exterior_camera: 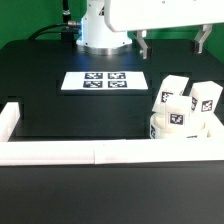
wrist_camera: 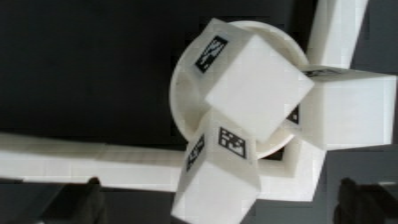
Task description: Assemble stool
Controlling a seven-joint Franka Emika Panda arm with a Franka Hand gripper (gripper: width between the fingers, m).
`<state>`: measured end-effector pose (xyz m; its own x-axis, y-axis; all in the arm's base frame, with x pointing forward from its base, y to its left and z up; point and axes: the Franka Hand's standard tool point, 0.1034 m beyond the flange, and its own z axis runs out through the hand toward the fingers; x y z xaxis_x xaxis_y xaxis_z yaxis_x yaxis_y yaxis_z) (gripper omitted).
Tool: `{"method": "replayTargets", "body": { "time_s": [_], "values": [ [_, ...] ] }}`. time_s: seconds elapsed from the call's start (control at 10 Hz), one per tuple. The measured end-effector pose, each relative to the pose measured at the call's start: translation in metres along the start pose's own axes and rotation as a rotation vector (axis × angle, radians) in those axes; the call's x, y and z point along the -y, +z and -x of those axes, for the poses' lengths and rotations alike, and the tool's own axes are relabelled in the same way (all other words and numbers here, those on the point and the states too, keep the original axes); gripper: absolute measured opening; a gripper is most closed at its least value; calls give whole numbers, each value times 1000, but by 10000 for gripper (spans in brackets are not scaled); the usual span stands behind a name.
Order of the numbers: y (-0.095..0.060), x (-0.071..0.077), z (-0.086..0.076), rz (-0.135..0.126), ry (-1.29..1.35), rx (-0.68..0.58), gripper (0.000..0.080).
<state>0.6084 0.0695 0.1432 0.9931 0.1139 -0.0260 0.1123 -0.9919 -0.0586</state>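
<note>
The stool parts lie piled in the corner of the white rail at the exterior view's right. The round white seat [exterior_camera: 158, 128] [wrist_camera: 210, 110] lies flat. Three tagged leg blocks rest on or against it: one [exterior_camera: 171, 98] [wrist_camera: 258, 72], a second [exterior_camera: 206, 99] [wrist_camera: 350, 110], and a third [exterior_camera: 180, 119] [wrist_camera: 224, 170]. My gripper [exterior_camera: 173, 42] [wrist_camera: 217, 200] hangs well above the pile, open, with nothing between its dark fingers [wrist_camera: 71, 196].
A white border rail [exterior_camera: 60, 152] [wrist_camera: 89, 160] runs along the table's front and up both sides. The marker board [exterior_camera: 97, 81] lies flat near the middle of the black table. The arm's base [exterior_camera: 97, 35] stands at the back.
</note>
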Motion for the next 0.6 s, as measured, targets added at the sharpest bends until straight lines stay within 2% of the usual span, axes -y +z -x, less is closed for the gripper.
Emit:
{"method": "replayTargets", "body": {
  "time_s": [0.1,0.4,0.5,0.6],
  "values": [
    [2,6,-1,0,2,-7,648],
    [1,3,-1,2,-7,-7,648],
    [2,2,-1,14,-65,-8,648],
    [6,-2,0,47,-228,-14,648]
  ]
}}
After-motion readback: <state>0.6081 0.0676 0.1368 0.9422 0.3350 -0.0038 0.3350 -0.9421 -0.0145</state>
